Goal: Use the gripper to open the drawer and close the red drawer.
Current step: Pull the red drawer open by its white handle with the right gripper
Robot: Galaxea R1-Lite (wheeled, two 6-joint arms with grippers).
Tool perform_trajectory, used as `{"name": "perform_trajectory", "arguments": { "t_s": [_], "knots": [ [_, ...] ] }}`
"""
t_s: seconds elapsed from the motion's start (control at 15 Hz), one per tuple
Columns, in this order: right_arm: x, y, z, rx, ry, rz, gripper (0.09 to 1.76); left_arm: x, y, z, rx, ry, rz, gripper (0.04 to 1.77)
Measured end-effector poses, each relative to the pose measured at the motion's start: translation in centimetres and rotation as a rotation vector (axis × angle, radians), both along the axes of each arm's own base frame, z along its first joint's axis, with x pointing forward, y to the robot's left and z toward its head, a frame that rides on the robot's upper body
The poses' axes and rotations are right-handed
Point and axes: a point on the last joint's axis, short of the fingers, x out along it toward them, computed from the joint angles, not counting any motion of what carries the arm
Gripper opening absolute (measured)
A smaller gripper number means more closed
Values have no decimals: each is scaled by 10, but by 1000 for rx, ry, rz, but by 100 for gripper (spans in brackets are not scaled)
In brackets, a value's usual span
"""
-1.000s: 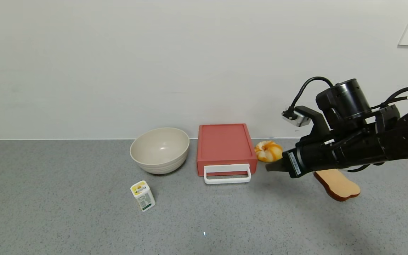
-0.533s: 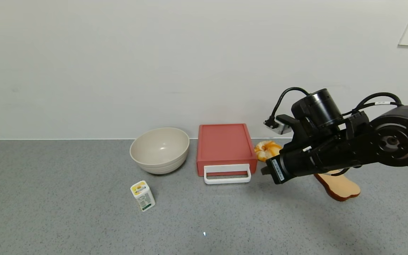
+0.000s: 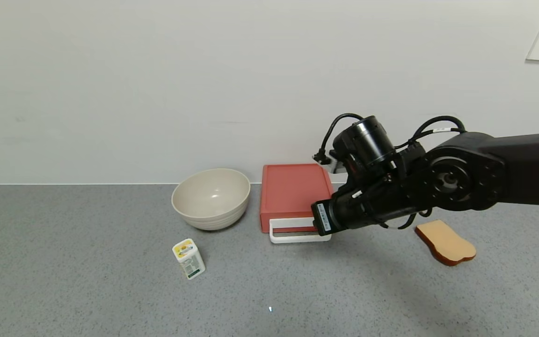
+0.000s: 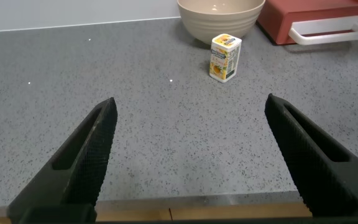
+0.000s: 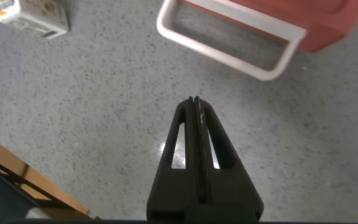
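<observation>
Drawer point(image 3: 296, 194) sits closed; right gripper point(image 5: 194, 102), fingers pressed together and empty, hovers above its handle point(image 5: 229, 53).

My right arm point(image 3: 466, 178) is matte black all over, with a big round joint housing that has concentric rings at its centre. A stubby black cylinder, a joint motor point(image 3: 365, 140), sits on top, and glossy black cables loop out of it; one carries a small white tag. The right gripper point(image 5: 194, 134) has slotted black fingers tapering to a point, and a white label, unreadable from here, on its body. The left gripper point(image 4: 191, 149) has ribbed black fingers point(image 4: 95, 149).
</observation>
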Motion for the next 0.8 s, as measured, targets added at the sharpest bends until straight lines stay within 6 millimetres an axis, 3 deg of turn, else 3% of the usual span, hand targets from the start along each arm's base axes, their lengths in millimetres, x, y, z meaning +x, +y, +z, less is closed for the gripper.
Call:
{"name": "perform_trajectory", "arguments": {
  "t_s": [0.33,0.6,0.8],
  "knots": [
    [10,27,-20,-24,-28,153,11,0,0,0,0,0,0,172],
    [26,18,-29,-136,-153,410,11,0,0,0,0,0,0,172],
    [44,15,-27,-147,-209,463,11,0,0,0,0,0,0,172]
  ]
}}
